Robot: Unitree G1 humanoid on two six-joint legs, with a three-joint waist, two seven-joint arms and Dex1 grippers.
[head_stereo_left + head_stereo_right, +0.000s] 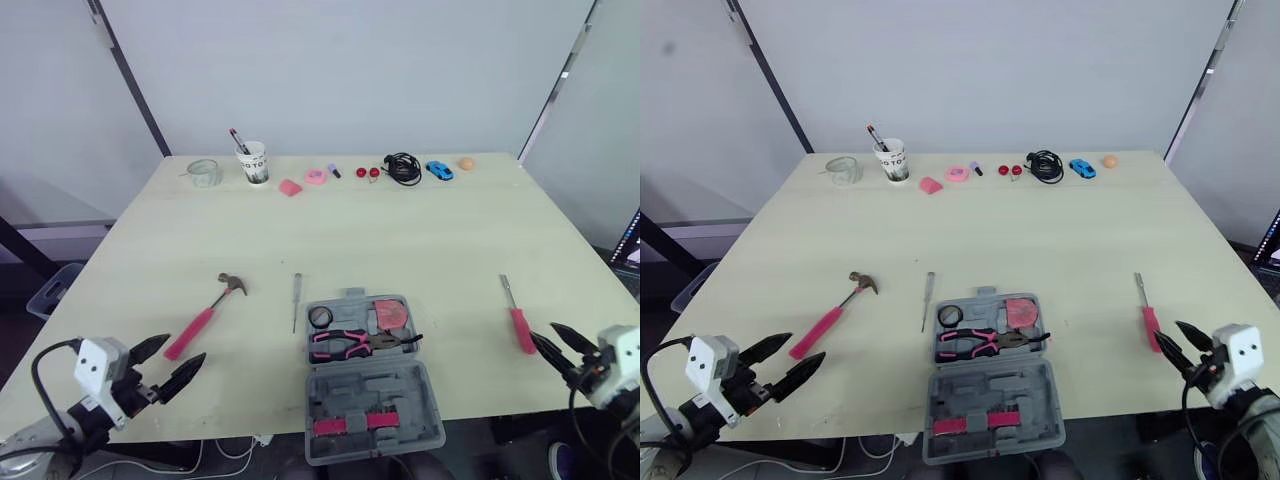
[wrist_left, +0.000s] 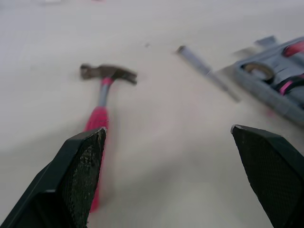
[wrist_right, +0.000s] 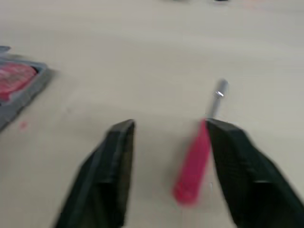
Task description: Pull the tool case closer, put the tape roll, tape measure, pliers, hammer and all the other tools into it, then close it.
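Three tools lie outside the tool case [image 1: 375, 392]: the hammer [image 1: 205, 318], a thin metal driver [image 1: 296, 300] and a red-handled screwdriver [image 1: 518, 318]. The case sits open at the near edge of the table [image 1: 400, 230], dead centre between your arms, so the pull-closer step looks done. The pliers [image 1: 355, 343], tape roll [image 1: 320, 317] and tape measure [image 1: 390, 315] are already in its far half. You're in the loading step, with closing left for last.

The hammer is off to the left of the case, head away from you and handle angled back toward your left hand [image 1: 186, 349]. That hand is wide open, low over the table, just short of the handle's end. In the left wrist view the pink handle runs up beside one finger, not between the two.

The thin driver lies just left of the case, apart from it.

The red screwdriver is well right of the case. Your right hand [image 1: 543, 332] is open at a medium spread right at the handle's near end. The right wrist view has the handle just inside one finger.

Next move, my read: shift each hand so the handle sits centred between the fingers, then close. The right grab is nearer ready. Lift and carry to the open half, clearing the case rim. Leave the small clutter along the far edge.
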